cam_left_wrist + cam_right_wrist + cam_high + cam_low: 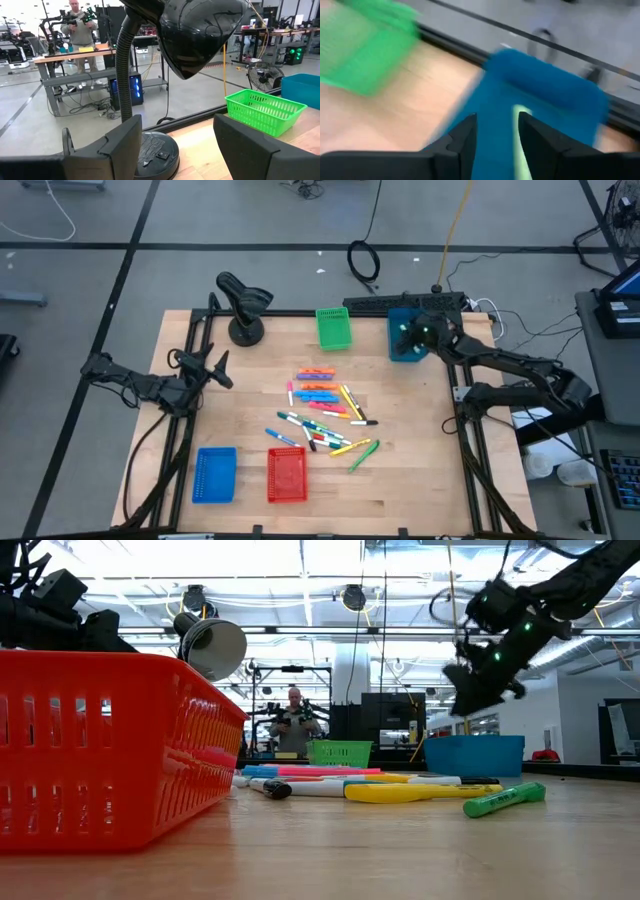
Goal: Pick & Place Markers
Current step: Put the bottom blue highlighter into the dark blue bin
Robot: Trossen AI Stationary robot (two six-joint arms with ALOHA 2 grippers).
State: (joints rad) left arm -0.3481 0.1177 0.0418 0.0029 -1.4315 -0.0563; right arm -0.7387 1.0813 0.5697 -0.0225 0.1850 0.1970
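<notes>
Right gripper (408, 340) over dark blue basket (407, 352) at table's far right; fingers parted, pale green marker (520, 145) showing between them above basket interior, apparently being dropped. Grip or free fall: cannot tell, view blurred. Advice: spread fingers fully, keep centred over basket, lift straight up before returning. Remaining markers (325, 415) heaped mid-table. Left gripper (218, 367) idle at left edge, fingers apart, empty, facing lamp (195, 35). Basket contents hidden.
</notes>
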